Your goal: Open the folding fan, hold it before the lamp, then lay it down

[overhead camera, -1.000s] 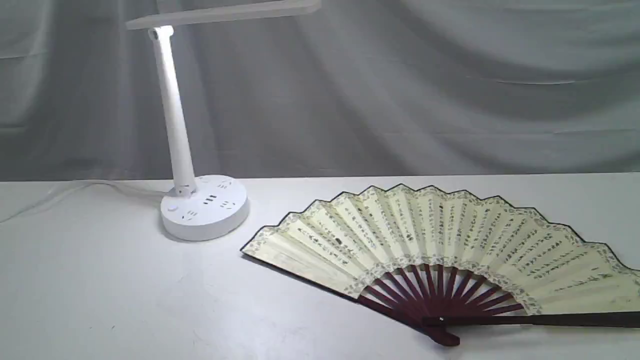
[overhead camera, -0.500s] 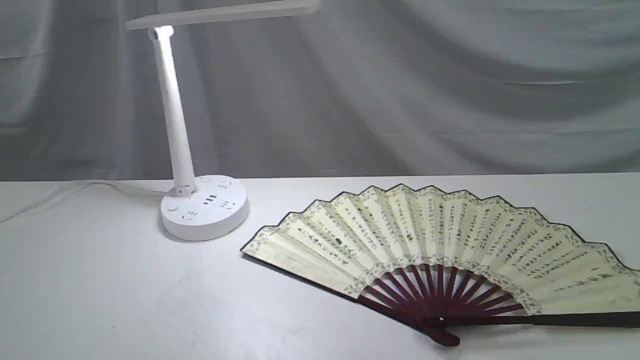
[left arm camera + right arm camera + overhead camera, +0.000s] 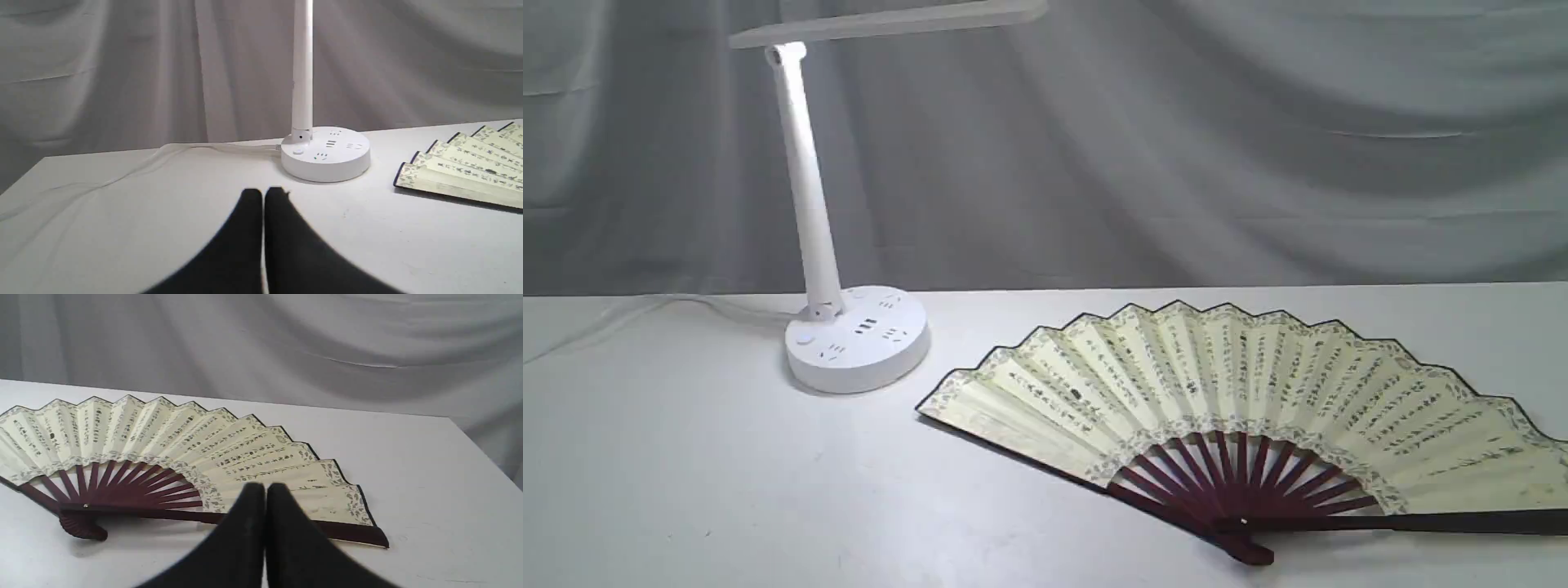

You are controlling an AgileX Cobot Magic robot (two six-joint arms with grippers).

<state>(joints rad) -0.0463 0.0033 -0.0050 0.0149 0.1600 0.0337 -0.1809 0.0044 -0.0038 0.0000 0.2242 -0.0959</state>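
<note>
The fan (image 3: 1241, 400) is seen spread fully open and laid flat on the counter (image 3: 686, 474), to the right of the lamp (image 3: 856, 339); the task is judged all but done. The left pincer (image 3: 263, 194) and right pincer (image 3: 265, 488) are held low, pressed closed, nothing gripped

One folding fan (image 3: 1241, 376); one lamp (image 3: 806, 188); one left gripper (image 3: 263, 194); one right gripper (image 3: 265, 488); seemingly one cable (image 3: 245, 147).

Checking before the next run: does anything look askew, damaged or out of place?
Nothing stands out. The folding fan lies spread flat on the table, no tears visible; the lamp stands upright beside it, not touching.
</note>
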